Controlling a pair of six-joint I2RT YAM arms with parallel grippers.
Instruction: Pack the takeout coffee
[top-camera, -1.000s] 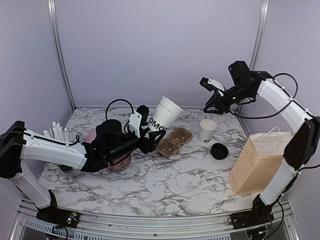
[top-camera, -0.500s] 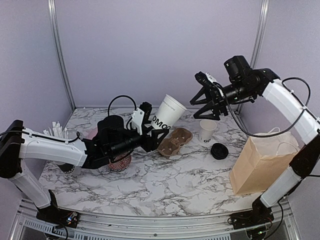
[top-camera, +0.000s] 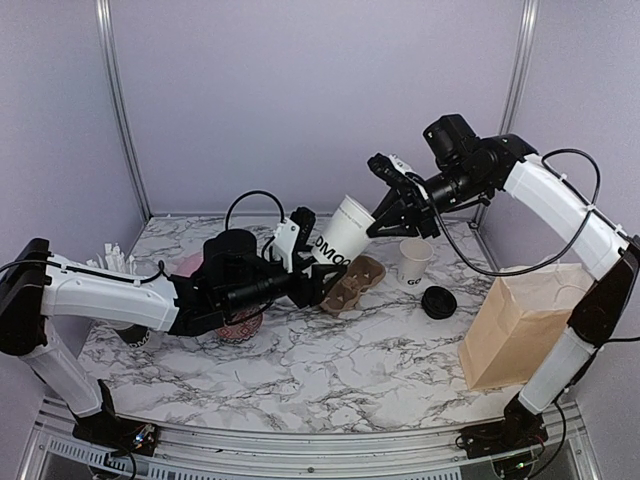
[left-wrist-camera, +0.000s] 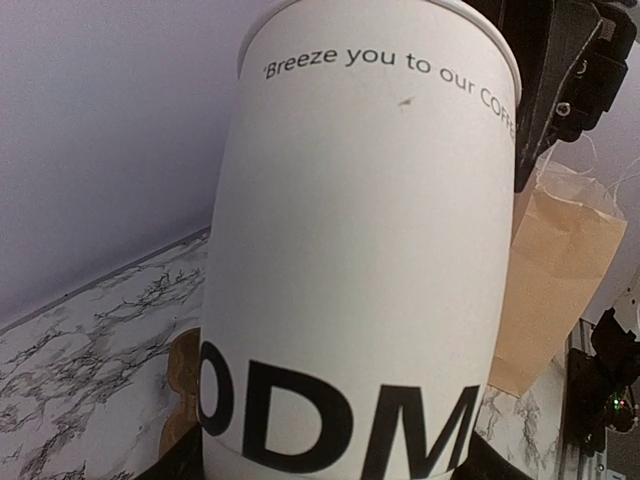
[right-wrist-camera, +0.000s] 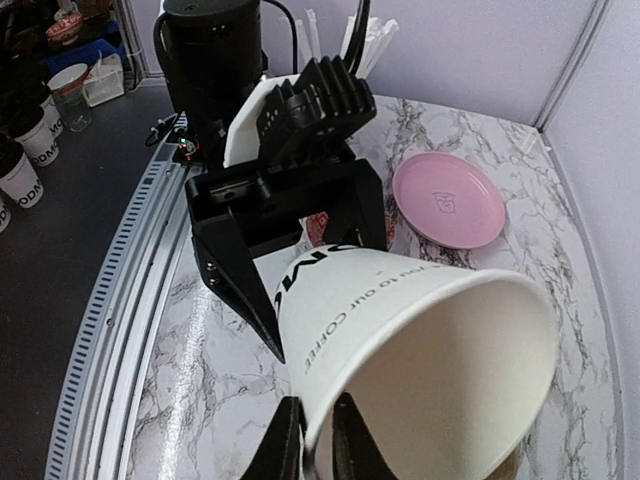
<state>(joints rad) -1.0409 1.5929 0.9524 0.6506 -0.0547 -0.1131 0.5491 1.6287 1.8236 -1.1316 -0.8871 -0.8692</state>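
Lidless white cup (top-camera: 337, 243) tilted aloft, second cup (top-camera: 415, 260) upright, lid (top-camera: 438, 301) nearby

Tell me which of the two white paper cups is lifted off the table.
The tilted cup in the left end effector. The other cup stands upright on the table beside the black lid.

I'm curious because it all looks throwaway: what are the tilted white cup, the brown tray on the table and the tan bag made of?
The white cup looks like paper: matte, with printed black lettering and a rolled rim. The cup tray is probably moulded pulp: rough brown, with pressed wells. The bag is likely kraft paper: dull tan, with creased folds.
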